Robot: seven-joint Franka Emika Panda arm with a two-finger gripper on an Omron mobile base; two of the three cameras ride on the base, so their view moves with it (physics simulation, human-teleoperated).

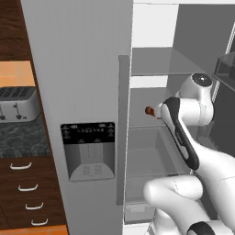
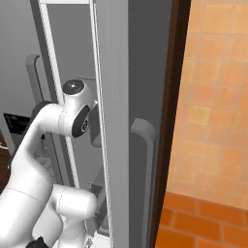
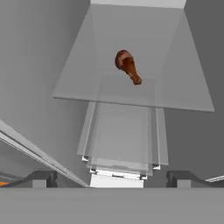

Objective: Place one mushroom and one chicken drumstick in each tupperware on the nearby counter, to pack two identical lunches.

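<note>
Arm [image 1: 183, 137] rises from the lower right of the left base view, bends at a white elbow low in the frame and reaches up and into the open fridge [image 1: 156, 151], its wrist joint sitting at the upper right in front of the shelves. In the right base view the same arm [image 2: 43, 145] climbs from the lower left and turns in behind the edge of the fridge door [image 2: 116, 121]. The gripper [image 3: 111, 178] looks down into the fridge with its two dark fingertips [image 3: 41, 178] spread wide at the bottom corners of the hand view, nothing between them.

One chicken drumstick [image 3: 127, 65] lies on a clear glass shelf [image 3: 78, 83] in the upper middle of the hand view, fat end toward the top, bone knob toward the lower right, well apart from the fingertips. In the left base view the drumstick [image 1: 150, 111] shows at mid-frame, just left of the forearm, partly hidden by it. Below the shelf sits a clear drawer [image 3: 122, 140].

The closed fridge door with a dark dispenser panel [image 1: 88, 151] fills the centre of the left base view. At its left edge a grey toaster [image 1: 17, 103] stands on the speckled counter [image 1: 23, 140] above dark wood drawers [image 1: 27, 193] with silver handles. An orange tiled wall [image 2: 213, 97] and floor take the right side of the right base view.
</note>
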